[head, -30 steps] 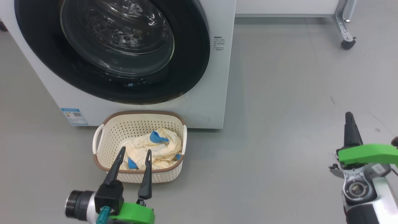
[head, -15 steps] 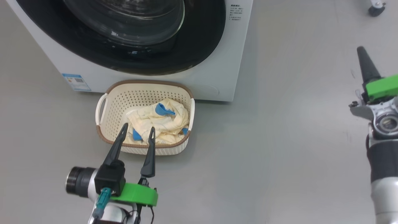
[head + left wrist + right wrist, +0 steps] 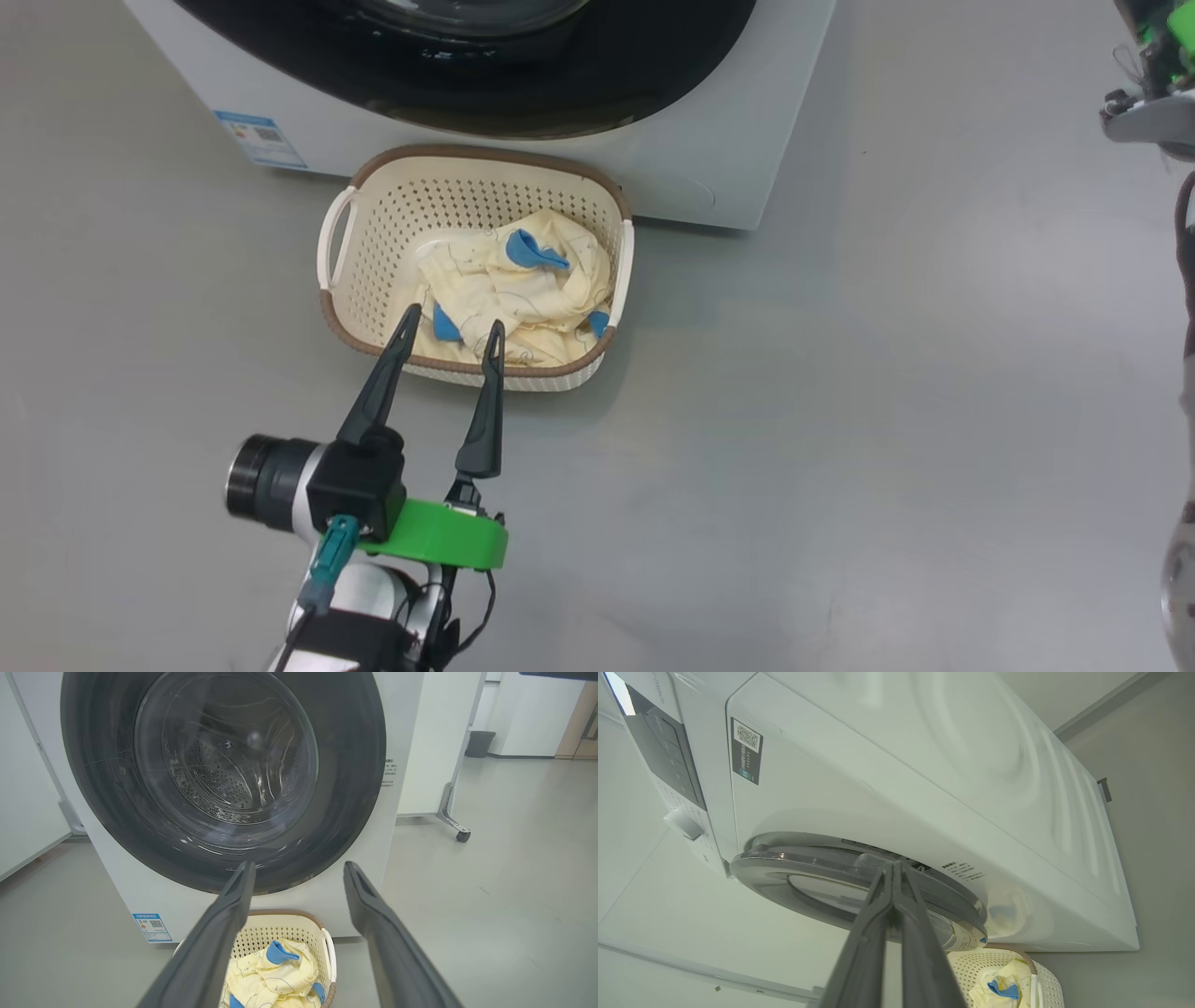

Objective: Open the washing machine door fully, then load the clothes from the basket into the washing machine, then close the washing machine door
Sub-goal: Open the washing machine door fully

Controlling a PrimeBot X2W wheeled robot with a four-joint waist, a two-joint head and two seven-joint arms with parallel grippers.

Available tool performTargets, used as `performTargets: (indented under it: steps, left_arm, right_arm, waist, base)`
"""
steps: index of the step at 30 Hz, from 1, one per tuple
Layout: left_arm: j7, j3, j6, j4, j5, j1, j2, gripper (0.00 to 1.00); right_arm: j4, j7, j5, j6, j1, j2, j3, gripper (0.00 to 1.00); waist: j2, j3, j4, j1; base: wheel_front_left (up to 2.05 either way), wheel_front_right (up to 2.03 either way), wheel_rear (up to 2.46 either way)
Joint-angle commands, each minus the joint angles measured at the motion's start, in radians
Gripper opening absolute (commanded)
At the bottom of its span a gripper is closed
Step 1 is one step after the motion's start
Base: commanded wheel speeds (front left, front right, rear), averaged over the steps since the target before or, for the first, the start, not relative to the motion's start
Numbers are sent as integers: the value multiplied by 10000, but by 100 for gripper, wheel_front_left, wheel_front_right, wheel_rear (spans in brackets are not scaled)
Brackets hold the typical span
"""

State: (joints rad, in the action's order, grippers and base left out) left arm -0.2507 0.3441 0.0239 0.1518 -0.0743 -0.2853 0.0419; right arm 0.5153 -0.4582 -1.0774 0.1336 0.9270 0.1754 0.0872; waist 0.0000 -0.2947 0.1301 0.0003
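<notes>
Two shifts: the head camera tipped down, and the right end effector (image 3: 893, 865), clenched empty, rose toward the shut washing machine door (image 3: 224, 765), likely to open it. The left end effector (image 3: 453, 319) hung spread in front of the basket (image 3: 485, 154).

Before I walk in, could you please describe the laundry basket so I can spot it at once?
Find the big white washing machine with its black-rimmed door. On the grey floor before it, below the door, sits a small cream basket. Perforated sides, a brown rim, white handles and pale yellow clothes inside set it apart.
</notes>
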Motion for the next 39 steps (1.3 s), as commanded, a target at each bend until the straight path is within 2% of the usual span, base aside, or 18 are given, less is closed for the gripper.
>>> performTargets:
  steps: [1, 7, 28, 39]
  left_arm:
    - [-111, -173, -106, -380, -81, -375, 84, 100]
    - [-111, 140, -227, -335, -273, -578, 84, 100]
    - [-111, 771, -430, -493, -599, -1102, 84, 100]
    - [-111, 1125, -562, -610, -760, -1357, 83, 100]
  right_arm:
    - [-240, -260, -223, -29, 667, 55, -244, 0]
    - [57, -1073, -755, -29, 1303, 259, -826, 0]
    - [1886, -766, -1250, -29, 3276, 654, -1697, 0]
    - [2503, -681, -1591, -29, 4045, 648, -2033, 0]
  waist:
    - [0, -191, 205, -3]
    - [0, -442, 533, -3]
    - [0, -1397, 1414, -3]
    - [0, -1954, 1815, -3]
  base:
    - [0, 0, 0]
    - [0, 0, 0]
    - [0, 0, 0]
    - [0, 0, 0]
